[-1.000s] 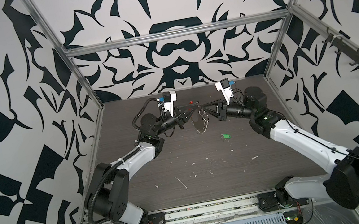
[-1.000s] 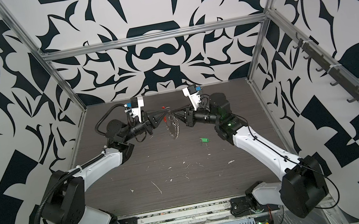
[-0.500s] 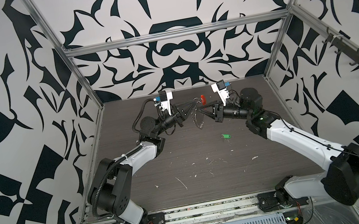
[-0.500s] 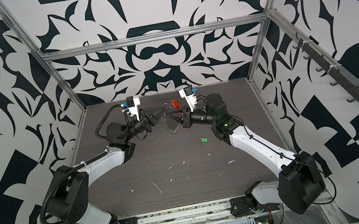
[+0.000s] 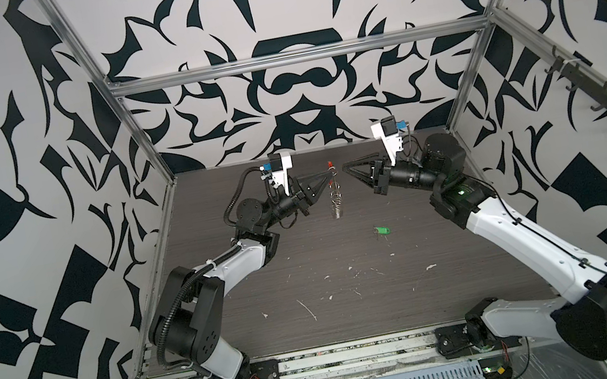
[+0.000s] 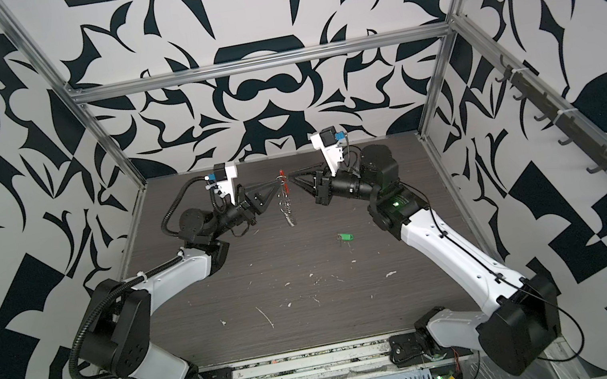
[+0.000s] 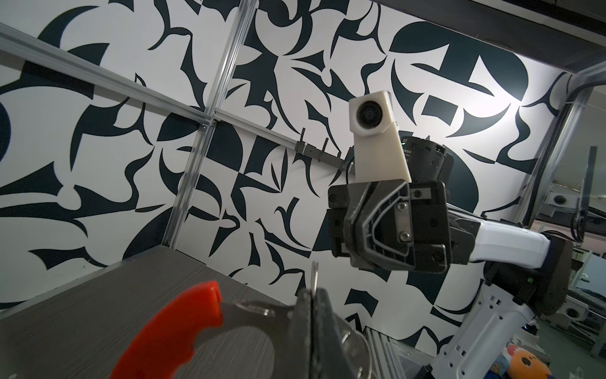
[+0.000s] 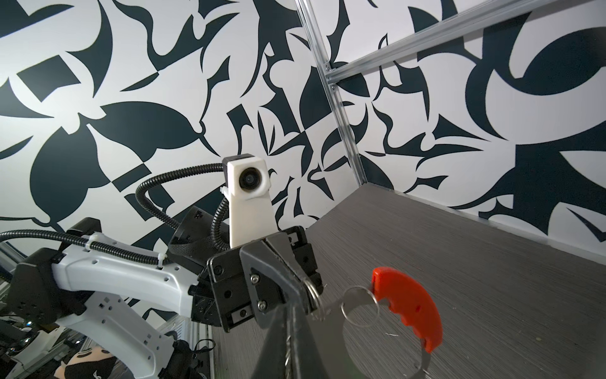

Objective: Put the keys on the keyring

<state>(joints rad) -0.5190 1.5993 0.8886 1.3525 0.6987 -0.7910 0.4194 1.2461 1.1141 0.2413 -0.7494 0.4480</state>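
Withdrawn from the keyring (image 5: 334, 198), right hand (image 5: 345, 168) is clenched, empty; left hand (image 5: 327, 173) grasps it; keys (image 5: 381, 230) lie on worktop (image 5: 307, 266) nearer right hand.

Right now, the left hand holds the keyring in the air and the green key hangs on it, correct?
No. The green key lies on the table, apart from the keyring; both top views show it. The left hand does hold the keyring in the air.

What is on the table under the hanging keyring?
Only bare table shows under the keyring, which hangs from the left gripper. The keys lie aside, toward the right arm. The keyring itself covers a thin strip of table.
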